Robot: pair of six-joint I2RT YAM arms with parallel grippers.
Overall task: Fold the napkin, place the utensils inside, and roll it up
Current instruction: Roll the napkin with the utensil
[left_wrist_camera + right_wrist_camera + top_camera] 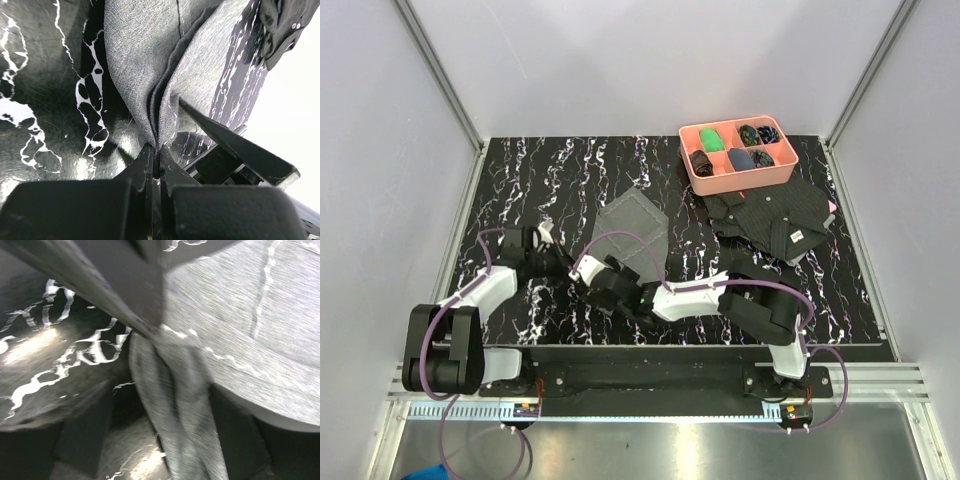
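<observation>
**One grey napkin, two grippers at its near-left corner**

A single napkin (632, 228) lies bunched and partly folded at the middle of the black marbled table (520, 180), its near-left edge gathered into a ridge. The left gripper (156, 152) is clenched tight on that ridge, with a thin pleat of grey cloth pinched between its two fingers. The right gripper (162, 395) sits just right of it with its two fingers spread wide. A strand of the same cloth runs between them, unclamped, though this view is blurred. At the far right stands one pink tray (740, 183) of small dark items and one green one. One black patterned cloth (770, 215) lies just near of the tray.
</observation>
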